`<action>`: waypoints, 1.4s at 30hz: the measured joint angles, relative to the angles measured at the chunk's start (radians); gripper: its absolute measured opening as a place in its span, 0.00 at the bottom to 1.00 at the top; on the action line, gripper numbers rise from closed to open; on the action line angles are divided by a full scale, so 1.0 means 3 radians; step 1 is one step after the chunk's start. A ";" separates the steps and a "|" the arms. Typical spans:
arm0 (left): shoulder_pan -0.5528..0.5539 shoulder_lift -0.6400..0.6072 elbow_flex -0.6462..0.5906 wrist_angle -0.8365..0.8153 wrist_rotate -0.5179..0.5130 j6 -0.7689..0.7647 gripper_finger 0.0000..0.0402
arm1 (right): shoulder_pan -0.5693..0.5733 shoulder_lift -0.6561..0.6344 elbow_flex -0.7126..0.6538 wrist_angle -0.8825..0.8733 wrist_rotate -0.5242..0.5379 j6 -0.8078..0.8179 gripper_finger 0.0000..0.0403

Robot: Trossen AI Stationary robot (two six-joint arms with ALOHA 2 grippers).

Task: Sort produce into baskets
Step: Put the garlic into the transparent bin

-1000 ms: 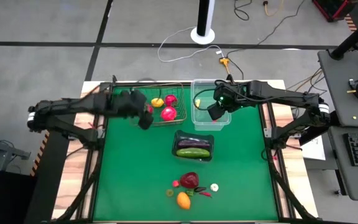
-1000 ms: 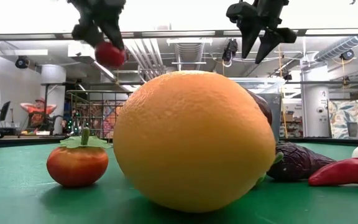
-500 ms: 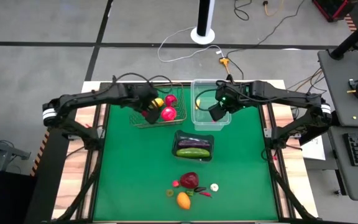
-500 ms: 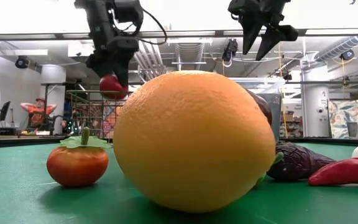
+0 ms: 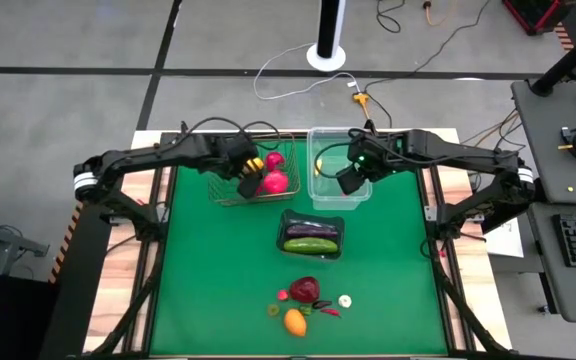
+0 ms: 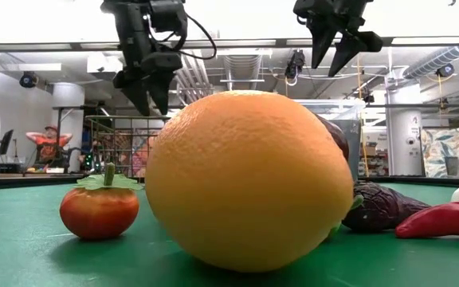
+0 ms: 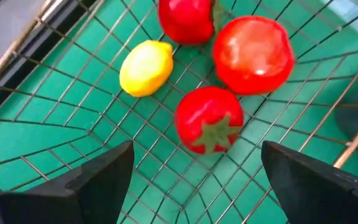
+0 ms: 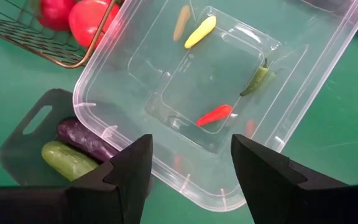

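Note:
My left gripper (image 5: 247, 181) hangs open over the wire basket (image 5: 230, 199). Below its fingers (image 7: 196, 163) a small red tomato (image 7: 209, 118) with a green stem lies on the basket's wire floor, beside a yellow lemon (image 7: 145, 67) and two other red fruits (image 7: 253, 53). My right gripper (image 5: 346, 181) hangs open and empty over the clear plastic tub (image 8: 135, 59), which holds a few small chilies (image 8: 215, 114). The dark tray (image 5: 336, 250) holds the purple eggplant (image 5: 308, 229) and the green cucumber (image 5: 310, 243).
Near the table's near edge lie an orange (image 5: 294, 322), a dark-red round one (image 5: 305, 290), white garlic (image 5: 345, 300), a red chili (image 5: 328, 312) and a small tomato (image 6: 100, 209). Green mat lies open between them and the tray.
My left gripper has carried the small red tomato toward the table's right edge over the wire basket, gone down, opened and let go. The tomato now lies in the basket beside the lemon.

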 joint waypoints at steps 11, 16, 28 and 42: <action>-0.0316 -0.0262 0.0259 0.0069 0.0027 -0.0088 0.83 | 0.0232 -0.0301 0.0000 -0.0002 -0.0240 0.0543 0.52; -0.0739 -0.0441 0.0313 0.0252 0.0018 -0.0248 0.83 | 0.0722 -0.0431 0.0000 0.0009 -0.0272 0.1017 0.52; -0.1608 -0.0631 0.0367 0.0381 -0.0636 -0.0662 0.82 | 0.2209 0.0052 0.0000 0.0032 -0.0363 0.2360 0.52; -0.1742 -0.0563 0.0366 0.0694 -0.0873 -0.0653 0.81 | 0.2659 0.1207 0.0000 0.0523 -0.0733 0.2857 0.52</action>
